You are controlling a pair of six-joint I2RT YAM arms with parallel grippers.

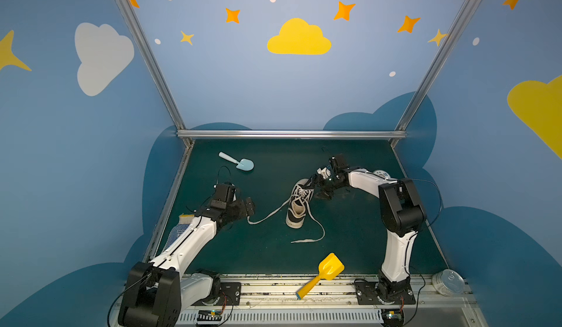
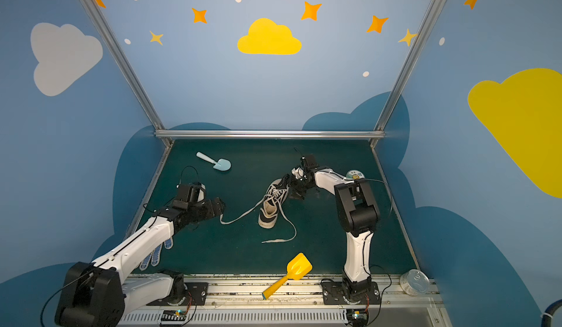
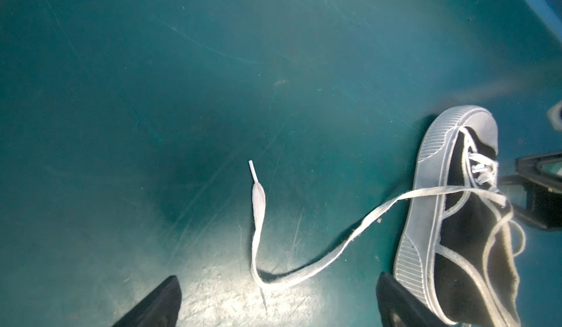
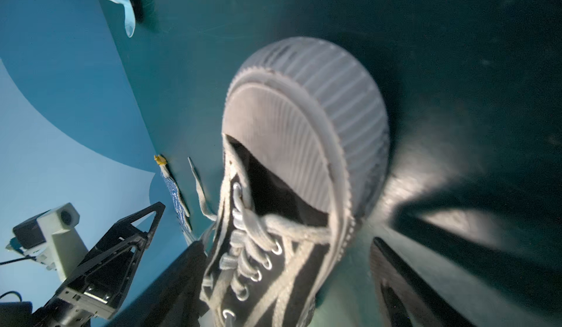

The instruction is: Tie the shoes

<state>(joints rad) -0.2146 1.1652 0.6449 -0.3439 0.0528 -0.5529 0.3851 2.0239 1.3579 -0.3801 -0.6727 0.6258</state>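
— Surface?
— The table (image 1: 349,249): a flat dark-green mat, scuffed and scratched.
— Shoe?
— One black canvas sneaker (image 1: 299,202) with a ribbed white rubber sole and rounded toe cap, mid-table, toe pointing far. The right hand (image 1: 317,187) stands wide astride the toe. The left hand (image 1: 250,209) is wide and holds nothing.
— Lacing?
— Flat cream laces (image 3: 258,207), untied. One trails left, its end lying between the left hand's fingers.

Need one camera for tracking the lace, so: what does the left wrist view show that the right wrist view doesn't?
Only left wrist: the lace running its whole way across the mat from the sneaker, plus the sneaker's long side. Only right wrist: the light blue shovel, the dotted glove, the toe cap head-on. Both: the sneaker, the lace's tipped end, the mat.
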